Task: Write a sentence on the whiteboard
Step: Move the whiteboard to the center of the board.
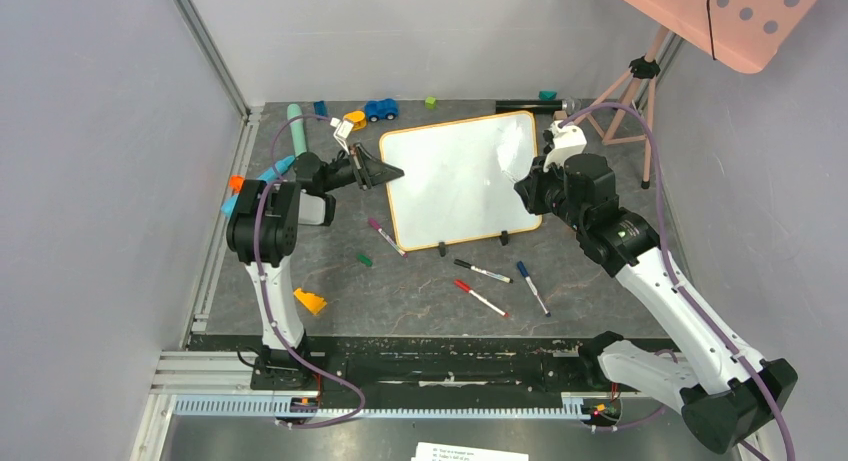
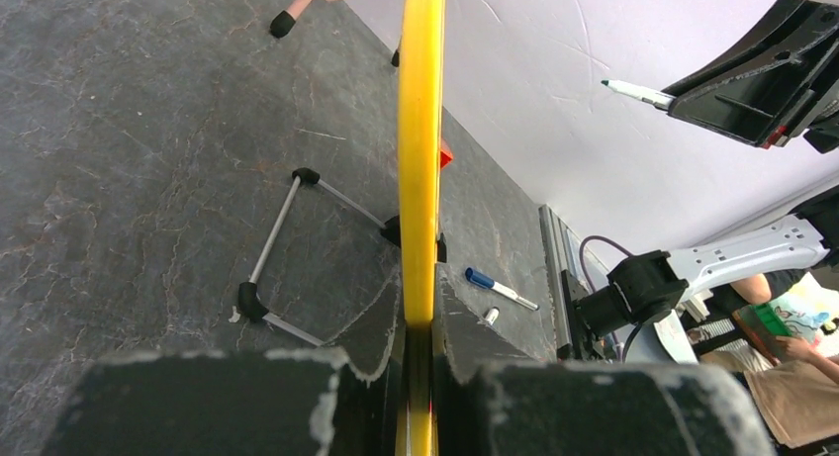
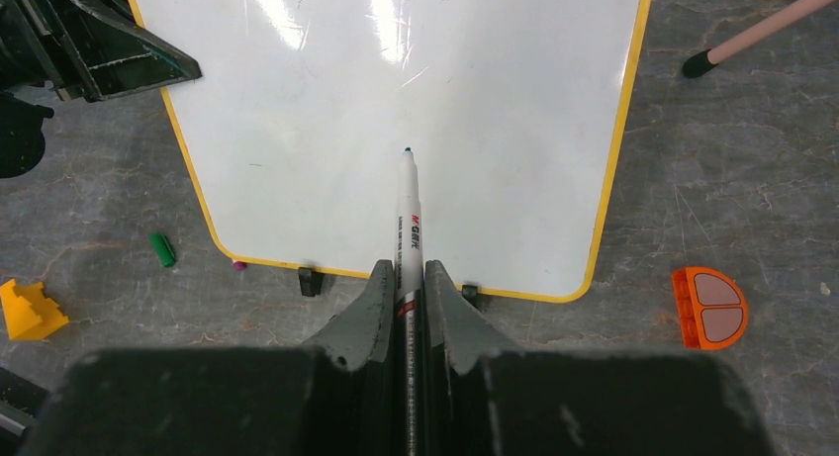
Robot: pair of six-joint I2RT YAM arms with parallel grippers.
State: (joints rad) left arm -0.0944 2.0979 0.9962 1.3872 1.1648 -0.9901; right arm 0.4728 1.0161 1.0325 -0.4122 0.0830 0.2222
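The whiteboard (image 1: 455,176) stands propped up in the middle of the table, white with a thin orange-yellow frame and two black clip feet on its near edge. Its face (image 3: 396,110) is blank, and no sentence is in view. My left gripper (image 1: 385,171) is shut on the board's left edge. The left wrist view shows the yellow frame (image 2: 420,130) edge-on, pinched between the fingers of this gripper (image 2: 420,352). My right gripper (image 3: 410,278) is shut on a white marker (image 3: 410,219). The marker's uncapped tip points at the board's middle, and I cannot tell whether it touches. From above, the right gripper (image 1: 528,186) is over the board's right part.
Loose markers lie in front of the board: purple (image 1: 387,236), black-capped (image 1: 483,271), red (image 1: 480,298) and blue (image 1: 532,287). A green cap (image 1: 364,259) and a yellow block (image 1: 310,301) sit near left. A toy car (image 1: 381,109) and a pink tripod (image 1: 630,101) stand behind.
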